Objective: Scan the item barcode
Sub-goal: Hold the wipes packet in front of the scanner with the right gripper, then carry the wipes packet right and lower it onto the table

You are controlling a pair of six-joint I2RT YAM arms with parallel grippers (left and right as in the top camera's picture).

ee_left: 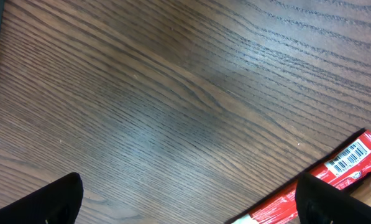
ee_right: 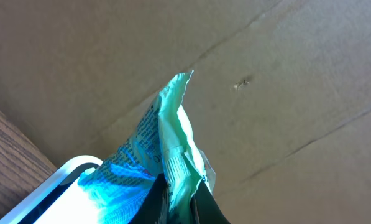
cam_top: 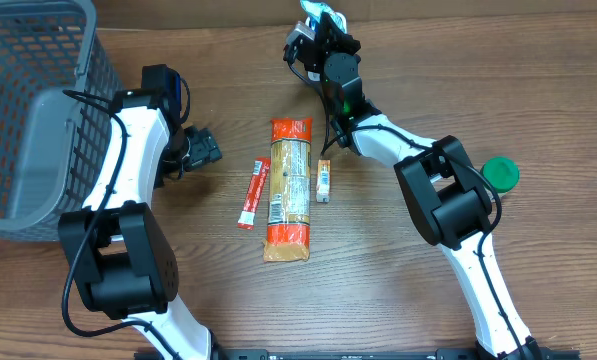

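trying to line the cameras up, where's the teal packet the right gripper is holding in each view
overhead: teal packet at the top edge, right of centre, in the right gripper.
left wrist: not in it; only a red packet at lower right.
right wrist: the packet stands mid-frame, rising from the bottom edge.
shared landmark: the wood-grain table, seen in all three views.

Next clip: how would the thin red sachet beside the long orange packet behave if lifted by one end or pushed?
Likely light and floppy: the red sachet is a thin, narrow strip lying flat on the table. Its film looks smooth in the left wrist view, so it may slip. Flat, so a push should slide it, not roll it.
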